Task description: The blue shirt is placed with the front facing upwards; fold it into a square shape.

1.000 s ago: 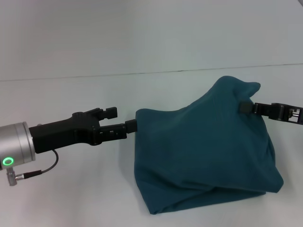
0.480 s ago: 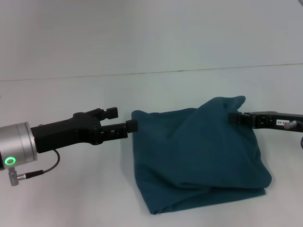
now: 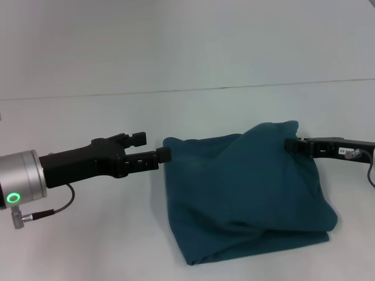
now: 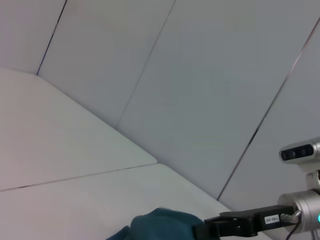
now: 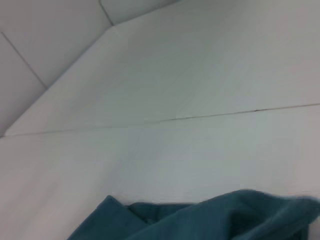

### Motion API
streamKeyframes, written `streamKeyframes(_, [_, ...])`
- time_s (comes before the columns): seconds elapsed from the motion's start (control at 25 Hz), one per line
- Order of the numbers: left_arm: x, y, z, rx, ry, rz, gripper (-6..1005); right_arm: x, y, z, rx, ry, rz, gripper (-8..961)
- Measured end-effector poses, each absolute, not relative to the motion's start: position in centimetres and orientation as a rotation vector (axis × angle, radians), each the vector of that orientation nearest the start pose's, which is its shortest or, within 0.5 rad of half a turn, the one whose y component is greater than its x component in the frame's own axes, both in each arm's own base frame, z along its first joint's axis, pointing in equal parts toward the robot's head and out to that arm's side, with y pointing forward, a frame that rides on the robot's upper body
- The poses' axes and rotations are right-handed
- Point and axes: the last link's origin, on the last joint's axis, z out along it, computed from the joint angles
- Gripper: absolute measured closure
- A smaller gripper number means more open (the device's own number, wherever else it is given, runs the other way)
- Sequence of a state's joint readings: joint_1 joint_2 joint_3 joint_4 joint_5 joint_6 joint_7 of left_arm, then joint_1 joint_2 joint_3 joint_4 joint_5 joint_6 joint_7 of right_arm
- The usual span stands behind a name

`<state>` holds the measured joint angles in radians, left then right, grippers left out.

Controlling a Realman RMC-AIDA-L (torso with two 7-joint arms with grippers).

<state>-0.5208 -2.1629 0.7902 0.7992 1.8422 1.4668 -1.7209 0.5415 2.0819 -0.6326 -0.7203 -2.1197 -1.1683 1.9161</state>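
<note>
The blue shirt [image 3: 246, 199] lies doubled over on the white table, plain teal side up, with its far edge lifted. My left gripper [image 3: 164, 155] is open by the shirt's far left corner, above the table. On the other side my right gripper [image 3: 289, 144] is shut on the far right corner, which stands up as a low peak. The left wrist view shows a hump of the shirt [image 4: 160, 226] with the right gripper [image 4: 207, 231] on it. In the right wrist view only the shirt's raised edge [image 5: 200, 220] shows.
The white table [image 3: 88, 246] runs back to a pale wall [image 3: 187, 41]. A cable [image 3: 50, 211] hangs under my left wrist. Bare table surface lies to the left of and behind the shirt.
My right gripper has come down and inward with its corner, so the shirt's high peak has sunk. The left gripper has barely moved.
</note>
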Motion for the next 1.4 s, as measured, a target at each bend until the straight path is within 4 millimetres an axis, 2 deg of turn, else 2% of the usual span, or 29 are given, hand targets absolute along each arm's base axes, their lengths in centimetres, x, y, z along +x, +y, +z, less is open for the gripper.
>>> streamKeyframes(0.32, [-22.2,34.7,-0.9,-2.59,-0.938,-0.893,40,31.3,36.6,4.4,-2.096,1.254,0.702,781])
streamKeyframes(0.6, [-22.5,34.4,-1.4,-2.603,-0.985,-0.873,41,32.2,34.1,6.0,-2.161,1.21,0.754,465])
streamKeyframes(0.88, [-23.3,33.7,-2.3,-2.639,-1.115,-0.768,43,33.1,31.9,7.5,-2.218,1.222,0.766,169])
streamKeyframes(1.08, [-24.2,33.2,-2.8,-2.637,-1.267,-0.652,44,33.2,31.0,8.0,-2.268,1.311,0.747,171])
streamKeyframes(1.4, [-25.4,32.7,-3.3,-2.578,-1.499,-0.503,46,32.6,31.2,9.2,-2.27,1.356,0.729,174])
